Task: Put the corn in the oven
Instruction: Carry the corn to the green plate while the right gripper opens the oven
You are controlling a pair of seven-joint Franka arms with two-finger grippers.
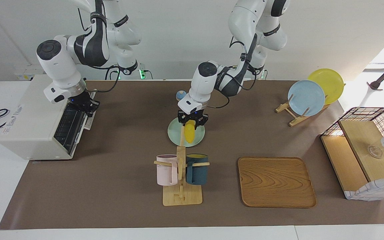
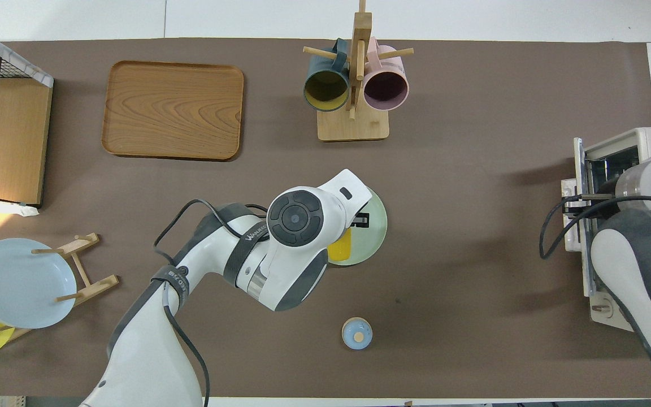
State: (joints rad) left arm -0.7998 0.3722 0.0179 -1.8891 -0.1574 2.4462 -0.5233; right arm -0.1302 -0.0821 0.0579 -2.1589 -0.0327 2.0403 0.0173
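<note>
While left gripper (image 1: 192, 122) clamps corn (image 1: 189, 132) over green plate (image 1: 198, 138), slip risk: cob tapered, held near one end. Mug rack (image 1: 181, 173) near, snag possible. Right gripper (image 1: 84, 106) at oven (image 1: 37, 121) door, right arm's end; fingers: cannot tell.

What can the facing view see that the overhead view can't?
Only the facing view shows the left gripper at the top of the corn. Only the overhead view looks into the mugs and shows the small blue lid whole. Both show the pale green plate and wooden tray.
</note>
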